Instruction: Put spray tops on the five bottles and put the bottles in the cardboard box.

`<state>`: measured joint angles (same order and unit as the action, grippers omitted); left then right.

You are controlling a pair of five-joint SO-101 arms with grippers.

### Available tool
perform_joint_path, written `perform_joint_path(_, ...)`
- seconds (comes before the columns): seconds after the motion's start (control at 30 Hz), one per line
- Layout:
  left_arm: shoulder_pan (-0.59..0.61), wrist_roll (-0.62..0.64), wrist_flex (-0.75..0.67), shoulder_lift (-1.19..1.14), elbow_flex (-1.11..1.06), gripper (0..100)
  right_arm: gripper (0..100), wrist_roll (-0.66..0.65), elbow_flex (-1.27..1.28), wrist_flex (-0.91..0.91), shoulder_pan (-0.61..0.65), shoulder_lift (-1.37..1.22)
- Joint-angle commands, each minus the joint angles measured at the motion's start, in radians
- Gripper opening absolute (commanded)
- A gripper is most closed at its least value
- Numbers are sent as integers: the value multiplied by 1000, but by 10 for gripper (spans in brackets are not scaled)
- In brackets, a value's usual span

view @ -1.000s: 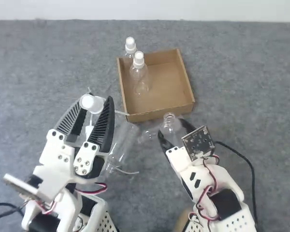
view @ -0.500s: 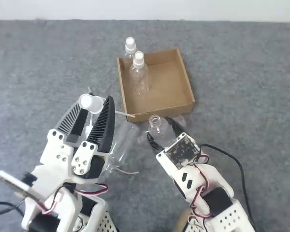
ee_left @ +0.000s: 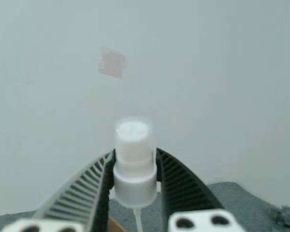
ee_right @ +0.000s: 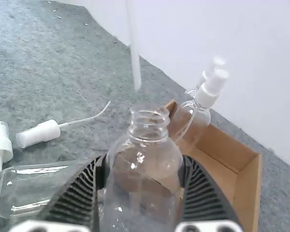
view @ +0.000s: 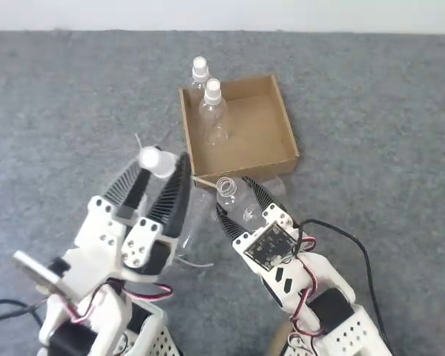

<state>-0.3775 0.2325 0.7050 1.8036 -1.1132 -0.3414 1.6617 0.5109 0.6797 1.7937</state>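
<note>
My left gripper (view: 161, 165) is shut on a white spray top (view: 150, 158) held above the carpet, its thin tube hanging down (ee_left: 135, 220). My right gripper (view: 237, 199) is shut on a clear open-necked bottle (view: 226, 187), upright just in front of the cardboard box (view: 245, 169). In the right wrist view the spray top's tube (ee_right: 134, 48) hangs just above the bottle's mouth (ee_right: 146, 117). One capped bottle (view: 211, 111) stands inside the box. Another capped bottle (view: 199, 70) stands in its far left corner.
A clear uncapped bottle (view: 187, 222) lies on the grey carpet between the two arms. Two loose spray tops (ee_right: 41, 133) (ee_right: 0, 140) lie on the carpet beside it. A white wall borders the far edge.
The left gripper has carried the spray top rightward toward the bottle. The right gripper has swung the open bottle to the left, bringing it under the top.
</note>
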Motion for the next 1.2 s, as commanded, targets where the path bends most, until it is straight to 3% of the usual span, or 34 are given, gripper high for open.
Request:
perform_joint_path(0.0, -35, 5, -28, 14, 4, 12, 41, -18, 20, -30, 7, 22)
perform_joint_path(0.73, -40, -15, -55, 14, -94, 12, 41, -20, 18, -31, 7, 22)
perform_joint_path(1.17, -32, -17, -95, 14, -22, 12, 41, -18, 20, -31, 7, 22)
